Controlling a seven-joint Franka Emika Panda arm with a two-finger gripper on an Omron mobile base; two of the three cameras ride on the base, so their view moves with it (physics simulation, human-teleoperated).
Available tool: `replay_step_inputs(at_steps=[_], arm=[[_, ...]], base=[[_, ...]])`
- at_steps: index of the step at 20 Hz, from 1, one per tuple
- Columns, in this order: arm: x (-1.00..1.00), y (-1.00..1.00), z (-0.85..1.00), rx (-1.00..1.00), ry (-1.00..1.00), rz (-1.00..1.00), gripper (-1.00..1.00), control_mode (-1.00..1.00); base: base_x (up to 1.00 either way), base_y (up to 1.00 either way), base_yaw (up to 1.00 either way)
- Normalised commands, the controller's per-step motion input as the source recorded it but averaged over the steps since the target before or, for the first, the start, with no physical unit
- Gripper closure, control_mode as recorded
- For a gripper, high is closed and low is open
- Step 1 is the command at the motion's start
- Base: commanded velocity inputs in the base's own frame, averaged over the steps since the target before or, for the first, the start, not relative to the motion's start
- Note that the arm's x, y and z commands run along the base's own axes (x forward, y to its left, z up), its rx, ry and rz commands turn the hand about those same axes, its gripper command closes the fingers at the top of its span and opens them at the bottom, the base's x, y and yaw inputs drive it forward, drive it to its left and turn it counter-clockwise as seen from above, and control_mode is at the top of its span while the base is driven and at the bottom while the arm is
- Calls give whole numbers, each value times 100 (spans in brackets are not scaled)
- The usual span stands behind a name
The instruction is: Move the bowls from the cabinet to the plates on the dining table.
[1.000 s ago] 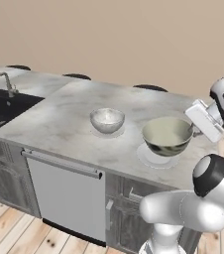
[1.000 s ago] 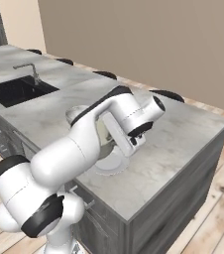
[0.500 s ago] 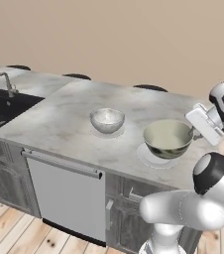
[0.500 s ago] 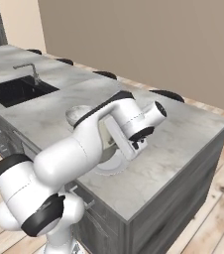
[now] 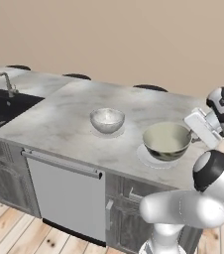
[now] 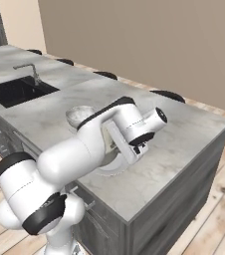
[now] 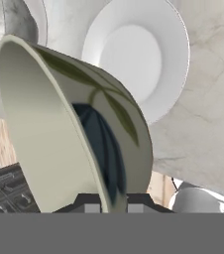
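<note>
My gripper [image 7: 111, 201] is shut on the rim of the cream-rimmed, green-mottled bowl [image 7: 59, 124], one finger inside and one outside. In the left base view this bowl [image 5: 167, 140] hangs level and very close over a flat pale plate [image 5: 148, 158] near the dining table's [image 5: 64, 114] front right, with the gripper [image 5: 193, 141] at its right rim. I cannot tell whether bowl and plate touch. The hand view shows the plate [image 7: 139, 54] below the bowl. The marbled bowl [image 5: 107, 120] stands on the other plate to the left. In the right base view the arm covers most of the plate [image 6: 112, 168]. Grey cabinet doors are in view.
A black sink [image 5: 5, 104] with a faucet [image 5: 2, 82] is set in the left end of the marble top. Dark stool seats [image 5: 148, 88] line the far edge. A dishwasher front [image 5: 64, 193] sits below the near edge, above a wood floor.
The gripper and the green-mottled bowl have sunk a little toward the plate. The marbled bowl has not moved.
</note>
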Motion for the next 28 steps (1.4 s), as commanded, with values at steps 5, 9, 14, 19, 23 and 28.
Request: replay_step_inputs(at_steps=[5, 9, 14, 19, 23, 28], arm=[[5, -6, -18, 0, -2, 0, 100, -100], [11, -9, -13, 0, -1, 0, 100, -100], [14, -8, -13, 0, 0, 0, 100, -100], [10, -4, -14, 0, 0, 0, 100, -100], [11, -2, -13, 0, 0, 0, 100, -100], [11, -2, -12, 0, 1, 0, 100, -100]], base=[[0, 0, 0], [0, 0, 0], [0, 0, 0], [0, 0, 0], [0, 0, 0], [0, 0, 0]])
